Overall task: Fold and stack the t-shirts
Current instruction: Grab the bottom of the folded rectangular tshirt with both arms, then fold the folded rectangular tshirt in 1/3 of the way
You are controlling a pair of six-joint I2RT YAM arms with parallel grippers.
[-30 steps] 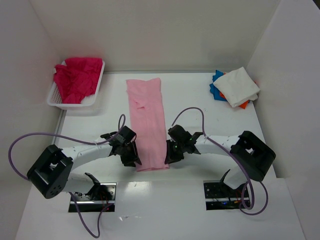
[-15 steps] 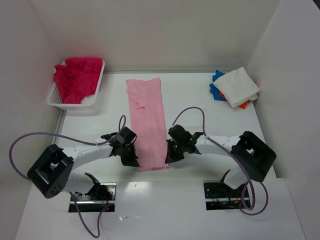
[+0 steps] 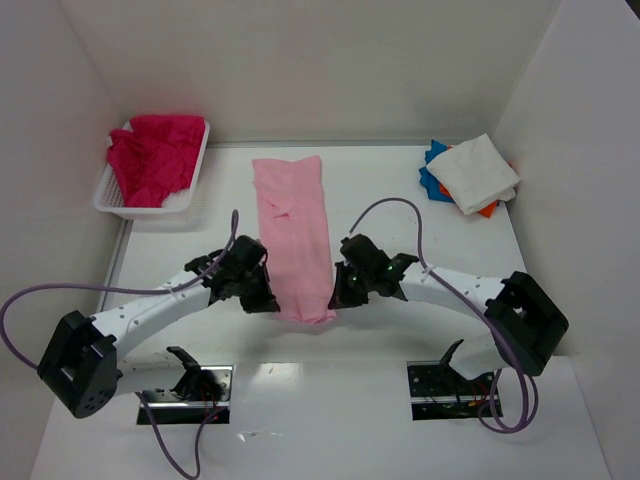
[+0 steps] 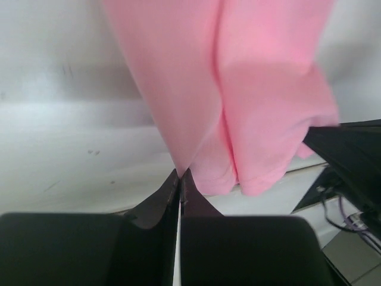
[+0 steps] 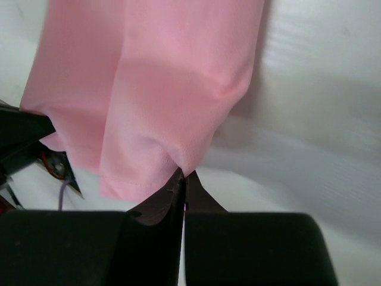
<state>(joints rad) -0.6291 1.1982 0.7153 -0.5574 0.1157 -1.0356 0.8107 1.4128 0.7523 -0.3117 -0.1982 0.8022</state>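
A light pink t-shirt (image 3: 295,230), folded into a long strip, lies down the middle of the table. My left gripper (image 3: 268,301) is shut on its near left corner, and the cloth (image 4: 238,119) hangs up from the pinch. My right gripper (image 3: 340,297) is shut on the near right corner, with pink cloth (image 5: 161,89) rising from its tips. The near end is lifted off the table. A magenta-red t-shirt (image 3: 152,155) lies crumpled in the basket at the back left. White (image 3: 478,172), blue (image 3: 433,180) and orange (image 3: 488,209) t-shirts lie stacked at the back right.
The white lattice basket (image 3: 193,190) stands at the back left by the left wall. White walls close in the table on three sides. Purple cables (image 3: 390,210) loop over both arms. The arm bases (image 3: 185,380) sit at the near edge.
Both grippers closed on the pink shirt's near corners and moved away from the bases, lifting the near end so the strip looks shorter.
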